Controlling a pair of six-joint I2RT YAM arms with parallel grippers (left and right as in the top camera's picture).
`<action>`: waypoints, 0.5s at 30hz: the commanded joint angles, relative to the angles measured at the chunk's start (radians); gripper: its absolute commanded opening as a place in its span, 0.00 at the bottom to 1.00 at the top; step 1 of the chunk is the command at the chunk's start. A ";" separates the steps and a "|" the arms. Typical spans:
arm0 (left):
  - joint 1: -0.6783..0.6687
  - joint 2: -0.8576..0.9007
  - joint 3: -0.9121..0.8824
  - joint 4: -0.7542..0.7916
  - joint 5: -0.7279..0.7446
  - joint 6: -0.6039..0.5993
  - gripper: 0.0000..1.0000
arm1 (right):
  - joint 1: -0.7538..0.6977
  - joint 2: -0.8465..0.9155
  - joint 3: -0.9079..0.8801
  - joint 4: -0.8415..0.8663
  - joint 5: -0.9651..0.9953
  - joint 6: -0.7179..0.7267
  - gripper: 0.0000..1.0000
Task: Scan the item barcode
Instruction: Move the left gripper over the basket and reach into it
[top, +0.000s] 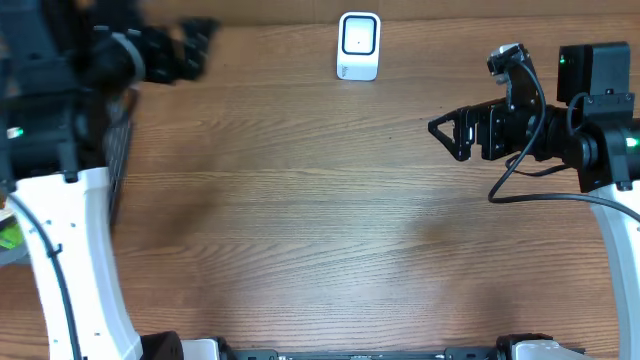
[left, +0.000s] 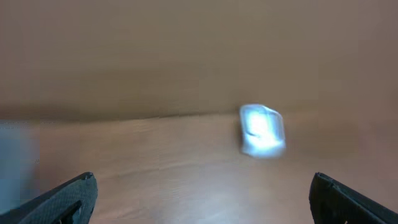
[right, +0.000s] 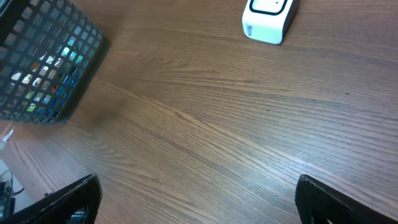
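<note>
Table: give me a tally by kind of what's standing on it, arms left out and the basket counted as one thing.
White barcode scanner: 1
Dark mesh basket: 1
Total: 2

The scanner (top: 359, 45) stands at the far edge of the table (top: 300, 220); the mesh basket (right: 43, 65) sits well to its left.

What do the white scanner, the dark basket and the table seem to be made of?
Scanner: likely smooth white plastic, rounded moulded corners.
Basket: dark grid mesh, probably moulded plastic.
Table: wood or wood-look laminate, visible grain, matte.
</note>
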 joint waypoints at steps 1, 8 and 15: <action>0.151 0.003 0.046 0.004 -0.340 -0.267 1.00 | 0.003 -0.006 0.031 -0.004 -0.020 0.004 1.00; 0.449 0.065 0.045 0.000 -0.418 -0.476 1.00 | 0.003 -0.006 0.031 -0.038 -0.018 0.003 1.00; 0.531 0.250 0.045 -0.039 -0.407 -0.444 0.99 | 0.003 -0.005 0.027 -0.064 -0.018 0.003 1.00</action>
